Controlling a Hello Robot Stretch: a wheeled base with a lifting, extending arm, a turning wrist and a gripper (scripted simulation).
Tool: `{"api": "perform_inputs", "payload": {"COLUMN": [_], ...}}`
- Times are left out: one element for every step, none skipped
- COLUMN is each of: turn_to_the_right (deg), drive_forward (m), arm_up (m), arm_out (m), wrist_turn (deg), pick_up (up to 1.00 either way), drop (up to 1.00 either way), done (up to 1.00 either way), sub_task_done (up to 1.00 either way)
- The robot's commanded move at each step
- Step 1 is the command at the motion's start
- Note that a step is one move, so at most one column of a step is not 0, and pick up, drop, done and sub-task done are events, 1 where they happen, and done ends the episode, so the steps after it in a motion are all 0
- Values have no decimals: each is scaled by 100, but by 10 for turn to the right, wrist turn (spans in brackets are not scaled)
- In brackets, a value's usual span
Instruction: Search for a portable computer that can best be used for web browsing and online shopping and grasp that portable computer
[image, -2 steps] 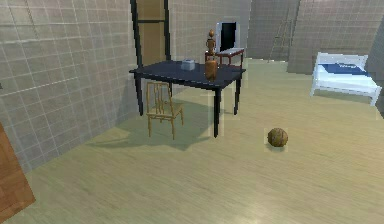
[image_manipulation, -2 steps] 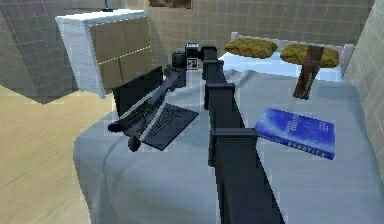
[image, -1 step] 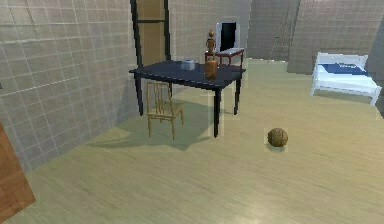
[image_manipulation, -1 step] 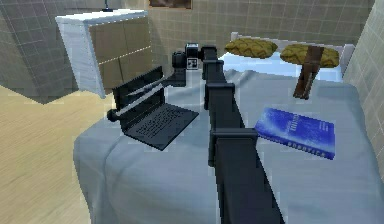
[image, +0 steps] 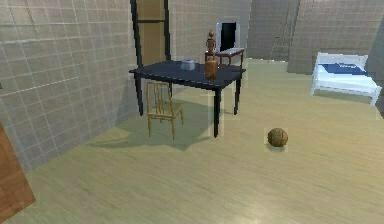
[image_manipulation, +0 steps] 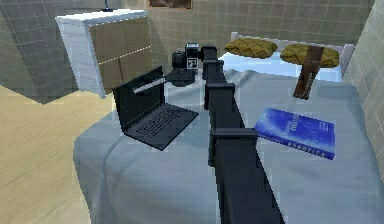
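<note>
A dark laptop (image_manipulation: 150, 112) lies on the grey-blue bed (image_manipulation: 130, 180) in the arm side view, lid raised and keyboard facing the view's lower right. My arm (image_manipulation: 232, 140) rises from the bottom edge. At its far end sit the white marker squares and the gripper's dark body. The gripper (image_manipulation: 150, 85) reaches left with its thin fingers at the laptop's lid. I cannot tell whether it holds anything, since the laptop lies on the bed right behind the fingers.
On the bed lie a blue book (image_manipulation: 295, 132), a brown bat-like thing (image_manipulation: 308, 70) and two tan pillows (image_manipulation: 250, 46). A white dresser (image_manipulation: 105, 45) stands beyond. Ahead are a dark table (image: 190, 76), a wooden chair (image: 163, 108), a ball (image: 278, 137) and another bed (image: 345, 75).
</note>
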Motion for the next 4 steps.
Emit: {"api": "perform_inputs", "payload": {"turn_to_the_right": [0,0,0,0], "drive_forward": [0,0,0,0], "arm_up": [0,-30,0,10], "arm_out": [0,0,0,0], "wrist_turn": [120,0,0,0], "pick_up": [0,0,100,0], "drop": [0,0,0,0], "done": [0,0,0,0], "sub_task_done": [0,0,0,0]}}
